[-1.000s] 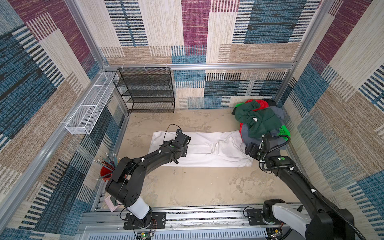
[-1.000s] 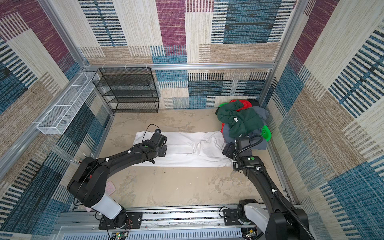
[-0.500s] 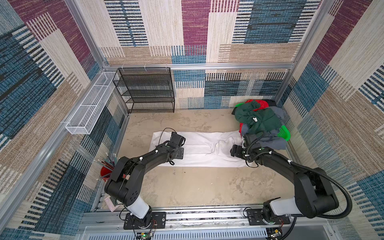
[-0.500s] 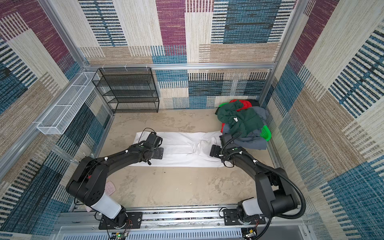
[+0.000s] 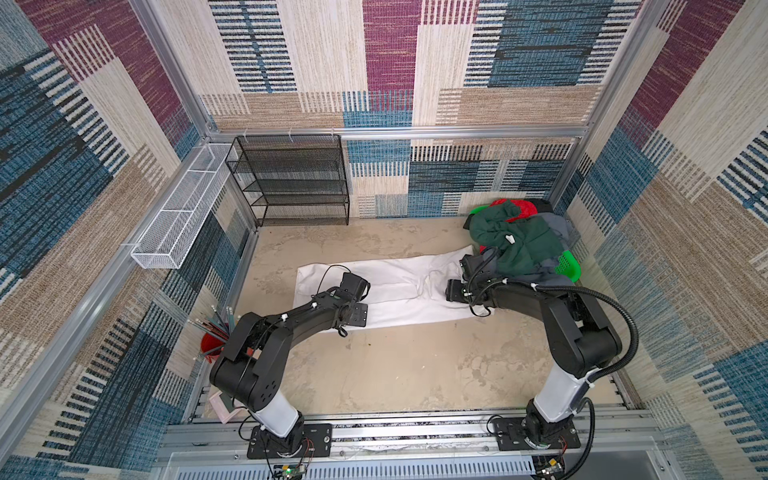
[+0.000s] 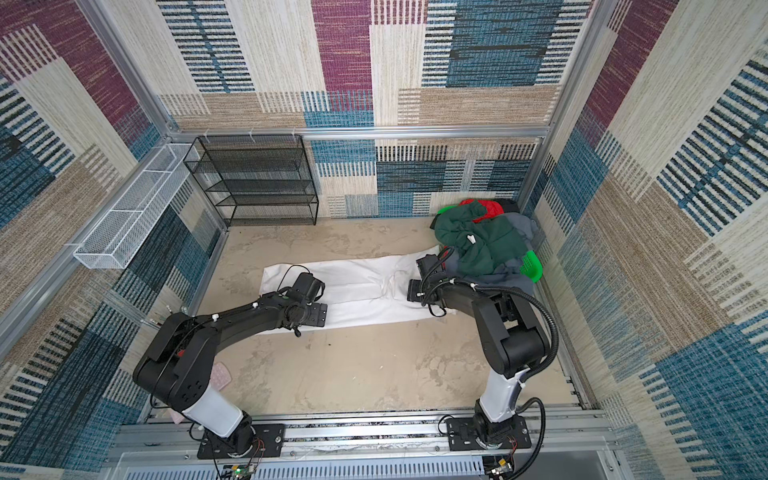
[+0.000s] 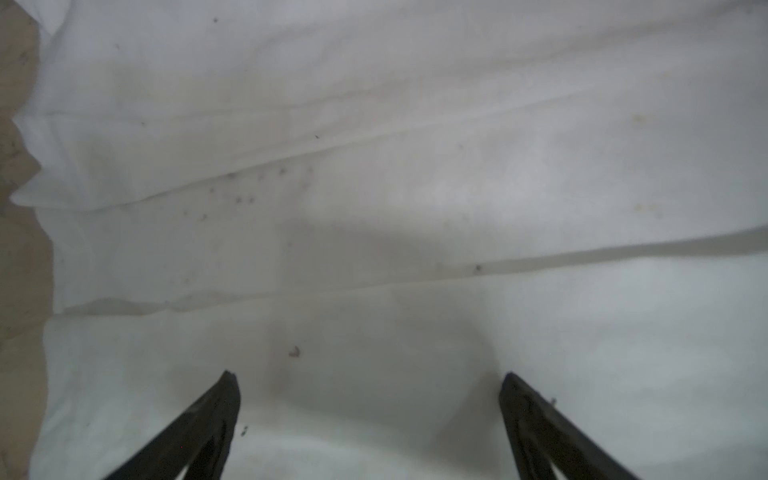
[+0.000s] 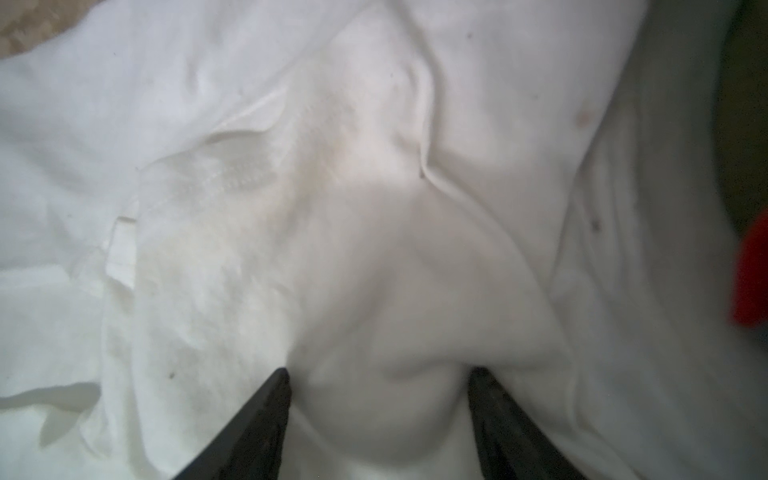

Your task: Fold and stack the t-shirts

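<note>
Your left tool [image 7: 368, 374] hangs spread above the white t-shirt [image 5: 399, 282], which lies flat on the beige table [image 5: 395, 365]. Your right tool [image 8: 378, 370] straddles a hump of it; pinching or not, unclear. Behind, a dark green t-shirt [image 5: 519, 245] heaps against patterned walls [image 5: 457, 183].

Front floor [image 5: 395, 365] open; shirt pile [image 5: 523, 245] blocks far right corner.

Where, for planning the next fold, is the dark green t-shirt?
In both top views the dark green t-shirt tops the pile at far right, beside the white t-shirt.
</note>
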